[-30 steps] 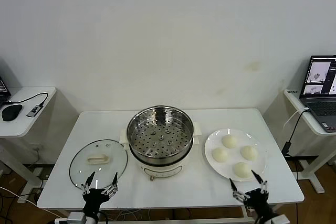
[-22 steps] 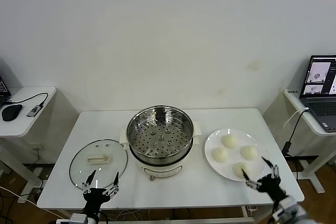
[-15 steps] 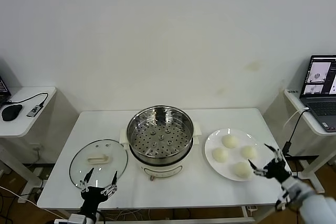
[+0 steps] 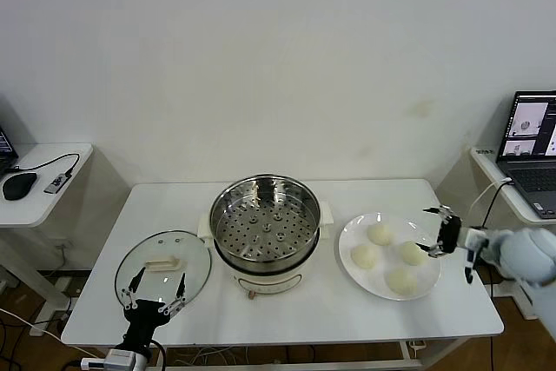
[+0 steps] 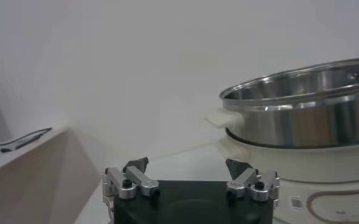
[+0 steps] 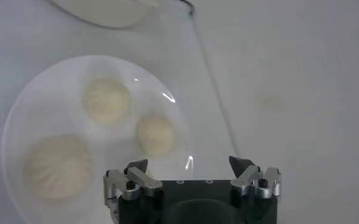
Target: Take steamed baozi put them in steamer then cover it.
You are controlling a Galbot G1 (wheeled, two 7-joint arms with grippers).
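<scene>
Baozi (image 4: 380, 234), four of them, sit on the white plate (image 4: 347, 239) to the right of the steamer (image 4: 265, 223), none lifted yet, so this is the reach for the first bun. The right gripper (image 4: 440, 230) hovers at the plate's outer edge with its fingers spread wide and nothing between them; the nearest bun lies just beyond the fingertips, toward the steamer. From the wrist camera only three buns (image 6: 155, 134) show ahead of the open jaws, the fourth presumably out of frame. Next, I'd judge, the fingers need to come down around one bun and close gently, since soft dough would dent.

Inside the steamer the perforated tray is bare. The cover (image 4: 163, 265) lies flat on the table on the steamer's other side, handle up. The left gripper (image 4: 154, 297) waits at the table's front edge, fingers released, tips near the cover's rim.
</scene>
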